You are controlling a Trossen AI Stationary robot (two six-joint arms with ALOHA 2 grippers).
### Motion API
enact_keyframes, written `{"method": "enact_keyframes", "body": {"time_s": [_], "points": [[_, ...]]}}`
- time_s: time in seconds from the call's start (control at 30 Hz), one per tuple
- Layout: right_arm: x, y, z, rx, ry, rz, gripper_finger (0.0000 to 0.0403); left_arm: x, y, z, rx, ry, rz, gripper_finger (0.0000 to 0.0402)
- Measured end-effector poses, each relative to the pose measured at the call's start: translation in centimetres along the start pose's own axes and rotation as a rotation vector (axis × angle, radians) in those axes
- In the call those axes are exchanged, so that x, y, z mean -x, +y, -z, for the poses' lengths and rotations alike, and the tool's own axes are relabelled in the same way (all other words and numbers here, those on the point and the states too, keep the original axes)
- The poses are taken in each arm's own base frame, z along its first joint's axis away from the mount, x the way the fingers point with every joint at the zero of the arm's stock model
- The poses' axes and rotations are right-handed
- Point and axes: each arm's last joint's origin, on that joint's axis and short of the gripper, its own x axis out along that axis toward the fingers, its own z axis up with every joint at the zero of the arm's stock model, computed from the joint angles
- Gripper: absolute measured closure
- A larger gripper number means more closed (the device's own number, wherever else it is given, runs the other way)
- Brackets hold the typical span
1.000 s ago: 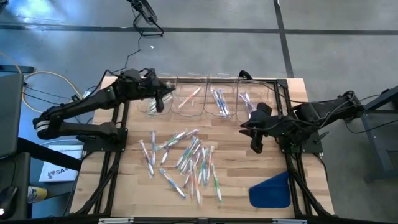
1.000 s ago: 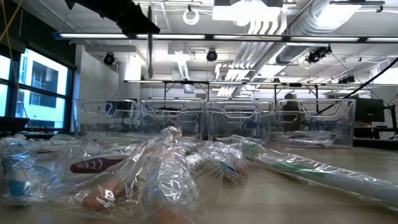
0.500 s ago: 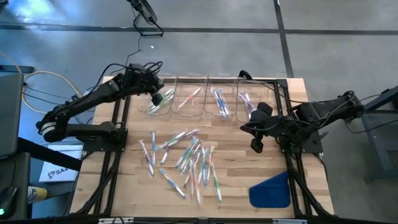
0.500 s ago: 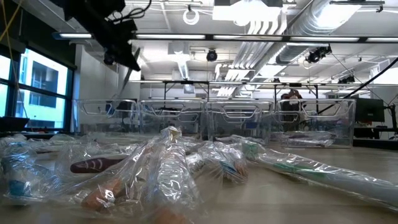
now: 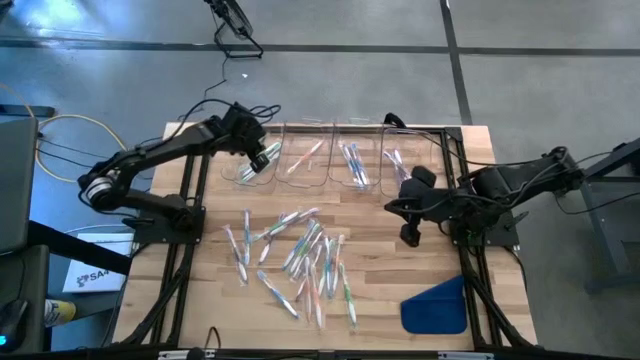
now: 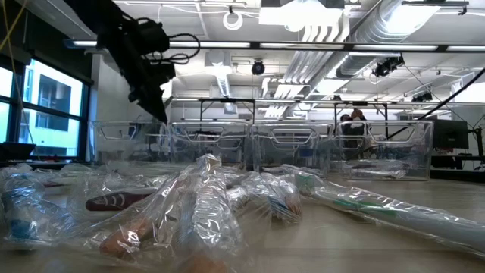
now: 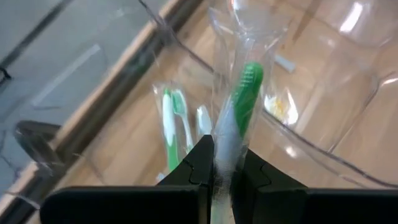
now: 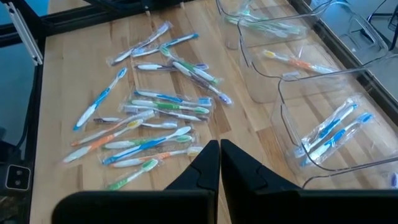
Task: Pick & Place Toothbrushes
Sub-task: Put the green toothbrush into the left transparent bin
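Wooden slats make up the surface, with a blue flat piece at its near right corner. Between the two arms, nearer than both claws, lies the loose heap of wrapped toothbrushes. The right claw hovers just right of that heap, fingers together on nothing. Farther back stands a row of clear bins, some holding sorted brushes. The left claw is over the leftmost bin, clamped on a wrapped green toothbrush. Some writing can be read on a white box left of the table.
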Motion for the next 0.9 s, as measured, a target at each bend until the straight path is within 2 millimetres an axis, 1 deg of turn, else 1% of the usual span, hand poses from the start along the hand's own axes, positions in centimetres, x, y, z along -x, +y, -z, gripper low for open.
{"method": "enact_keyframes", "body": {"time_s": [0.2,0.33,0.43,0.67,0.77,0.9], "points": [[-0.5,0.2,0.0,0.006,0.013,0.007,0.0396,-2.1,-0.1,0.5,0.001,0.086,0.013,0.0382],[-1.0,0.5,0.1,0.011,0.03,0.013,0.0396,-2.5,0.0,0.6,-0.001,0.103,0.0,0.037],[-1.2,0.6,0.2,0.015,0.044,0.008,0.0396,-2.5,0.0,0.6,-0.001,0.102,-0.012,0.034],[-1.4,0.7,0.2,0.018,0.055,0.003,0.0396,-2.5,0.0,0.5,-0.025,0.095,-0.012,0.0251],[-1.4,0.6,0.2,0.018,0.046,0.009,0.0396,-2.5,0.0,0.3,-0.026,0.078,-0.015,0.023],[-0.7,0.3,0.0,0.014,0.021,0.002,0.04,-2.1,0.1,0.2,-0.028,0.057,-0.019,0.022]]}}
